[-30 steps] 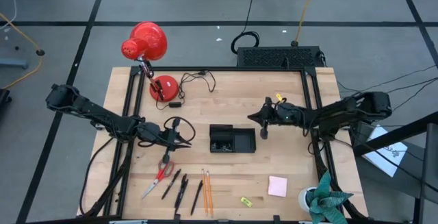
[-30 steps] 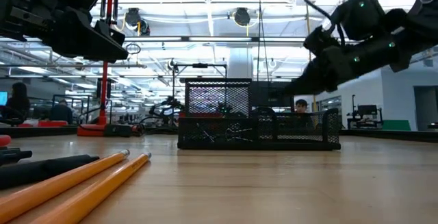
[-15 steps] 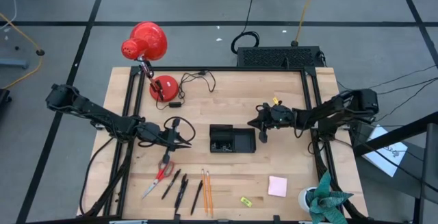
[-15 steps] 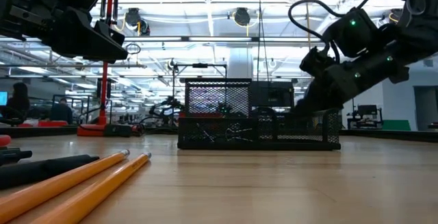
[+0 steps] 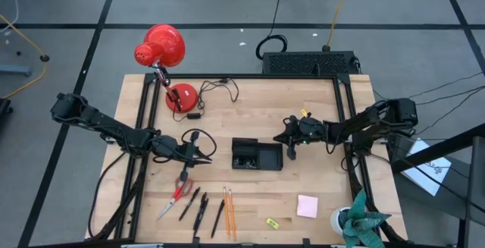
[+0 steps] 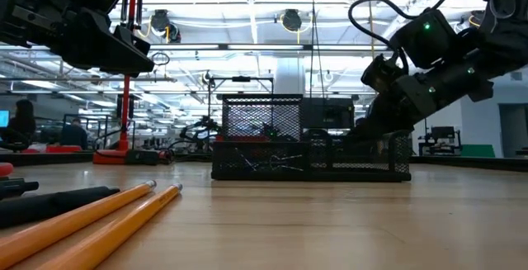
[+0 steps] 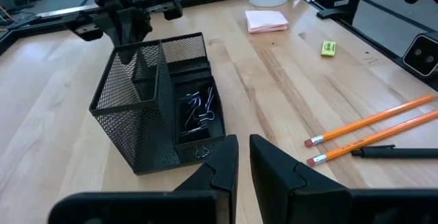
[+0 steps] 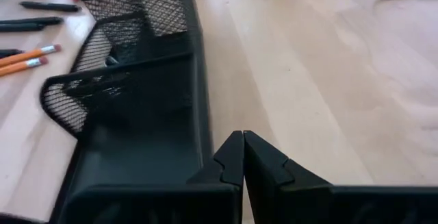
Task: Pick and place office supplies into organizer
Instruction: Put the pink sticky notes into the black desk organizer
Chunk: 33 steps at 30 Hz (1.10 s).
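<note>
Where the pale wooden counter edges nearest the low camera, two orange pencils with eraser tips lie side by side, with slim black pens to their left and the red-handled scissors beyond those. A square pink sticky-note pad and a small yellow piece rest apart toward the right.

Farther in, at mid-counter, stands the black wire-mesh organizer tray with several compartments; silver-handled binder clips sit inside one compartment.

Left of the organizer, the left tool hovers above the scissors, its fingers nearly closed with a narrow slit between them, holding nothing. At the organizer's right end, the right tool hangs low, its fingers pressed together and empty, tips just beside the tray's rim.

At the far left corner stands a red dome-shaded desk lamp.
</note>
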Motion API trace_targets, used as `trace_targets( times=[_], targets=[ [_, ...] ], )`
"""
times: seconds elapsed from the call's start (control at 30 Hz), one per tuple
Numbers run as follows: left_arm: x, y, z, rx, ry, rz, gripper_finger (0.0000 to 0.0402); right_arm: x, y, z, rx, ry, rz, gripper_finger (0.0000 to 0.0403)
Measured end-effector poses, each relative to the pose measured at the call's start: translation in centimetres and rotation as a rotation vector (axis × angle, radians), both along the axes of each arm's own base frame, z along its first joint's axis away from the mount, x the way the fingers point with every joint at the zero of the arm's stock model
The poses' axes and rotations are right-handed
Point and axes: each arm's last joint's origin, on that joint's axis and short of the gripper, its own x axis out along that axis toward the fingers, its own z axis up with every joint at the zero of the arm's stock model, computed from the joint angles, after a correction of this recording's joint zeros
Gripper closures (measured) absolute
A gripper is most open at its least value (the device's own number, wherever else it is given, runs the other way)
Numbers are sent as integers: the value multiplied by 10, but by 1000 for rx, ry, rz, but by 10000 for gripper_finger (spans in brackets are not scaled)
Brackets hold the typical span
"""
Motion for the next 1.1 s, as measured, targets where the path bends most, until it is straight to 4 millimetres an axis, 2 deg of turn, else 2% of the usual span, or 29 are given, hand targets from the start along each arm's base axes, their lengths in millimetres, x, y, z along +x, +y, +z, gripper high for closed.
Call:
trace_targets(
  times=[0.17,0.3,0.37,0.6,0.7,0.83,1.1],
  targets=[
    [0,0,0,0,0,0,355,1,1,16,-103,-70,-48,403],
    [0,0,0,0,0,0,355,6,16,51,-150,-221,31,403],
    [0,0,0,0,0,0,355,9,29,66,-184,-221,43,403],
    [0,0,0,-2,0,1,355,26,92,116,-346,-5,-13,403],
    [0,0,0,-8,2,3,355,25,117,123,-346,9,36,403],
    [0,0,0,-27,5,11,355,14,141,123,-268,33,93,403],
    [0,0,0,-24,4,10,355,-2,179,110,28,115,230,403]
  ],
)
